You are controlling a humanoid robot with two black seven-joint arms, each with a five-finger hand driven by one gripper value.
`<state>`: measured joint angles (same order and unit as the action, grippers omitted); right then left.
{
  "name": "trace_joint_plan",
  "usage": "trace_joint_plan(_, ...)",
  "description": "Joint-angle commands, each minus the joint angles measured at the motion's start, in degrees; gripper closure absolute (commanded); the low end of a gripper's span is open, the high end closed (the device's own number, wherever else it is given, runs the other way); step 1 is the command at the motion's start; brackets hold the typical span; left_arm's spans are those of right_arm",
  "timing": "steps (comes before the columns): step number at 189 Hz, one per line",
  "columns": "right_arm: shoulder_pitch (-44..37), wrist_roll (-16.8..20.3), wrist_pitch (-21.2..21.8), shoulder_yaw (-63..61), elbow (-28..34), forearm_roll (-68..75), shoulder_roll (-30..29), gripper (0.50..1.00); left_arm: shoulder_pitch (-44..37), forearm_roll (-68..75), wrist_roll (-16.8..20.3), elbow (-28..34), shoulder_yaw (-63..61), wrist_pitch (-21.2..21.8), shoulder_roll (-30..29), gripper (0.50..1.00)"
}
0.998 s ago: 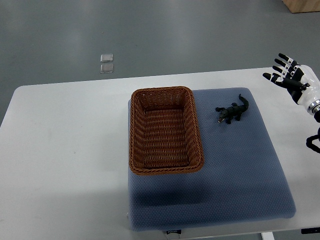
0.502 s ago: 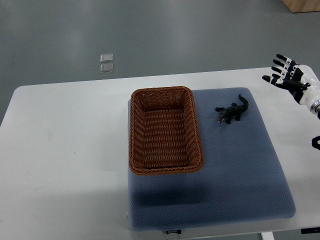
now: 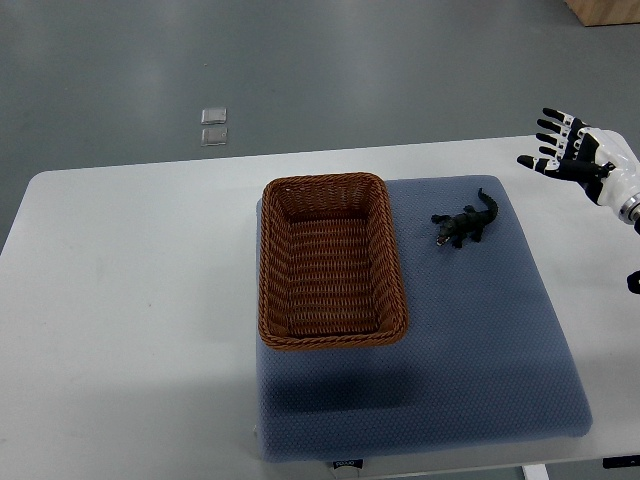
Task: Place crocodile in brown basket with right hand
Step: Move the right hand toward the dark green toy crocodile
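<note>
Right hand (image 3: 582,160) shows at the upper right of the frame, its arm coming in from the right edge. It has a white shell and black fingers (image 3: 552,126), which are spread wide and point toward the left; it holds nothing. It hangs over the upper right corner of the white table (image 3: 130,300), well apart from the crocodile (image 3: 465,223). The crocodile is a small dark toy lying on the upper right part of a blue-grey pad (image 3: 480,350). Its snout points toward the lower left and its tail curves up toward the upper right. It lies between the hand and the brown basket (image 3: 268,270), nearer the basket, with a narrow strip of bare pad between the two. The basket is rectangular and woven, and it stands on the left part of the pad with its long sides running from top to bottom of the frame. Its left wall runs along the pad's left edge. The pad covers the middle and right of the table. A small black part (image 3: 634,282) shows at the right edge below the hand; what it is cannot be told. Beyond the table's far edge is grey floor (image 3: 350,70). Two small pale squares (image 3: 213,127) lie on it at the upper left, and a wooden corner (image 3: 605,10) sits at the top right.
</note>
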<state>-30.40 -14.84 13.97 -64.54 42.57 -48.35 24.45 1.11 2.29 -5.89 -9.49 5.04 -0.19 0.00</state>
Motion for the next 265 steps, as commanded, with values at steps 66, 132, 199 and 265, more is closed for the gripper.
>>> trace_joint_plan(66, 0.1, 0.0, 0.1, 1.7, 1.5, -0.2, 0.0, 0.570, 0.0, 0.0, 0.0, 0.0, 0.0, 0.0, 0.0, 0.500)
trace_joint_plan(132, -0.1, 0.0, 0.1, 3.4, 1.6, -0.2, 0.2, 0.570, 0.0, 0.0, 0.0, 0.0, 0.0, 0.0, 0.0, 0.500)
trace_joint_plan(199, -2.1, -0.7, -0.2, 9.3, 3.5, -3.0, 3.2, 0.572, 0.0, 0.0, 0.0, 0.0, 0.0, 0.0, 0.0, 0.500)
trace_joint_plan(265, -5.9, -1.2, -0.9, 15.2, 6.4, -13.5, 4.7, 0.572, 0.0, 0.0, 0.0, 0.0, 0.1, 0.0, 0.0, 0.500)
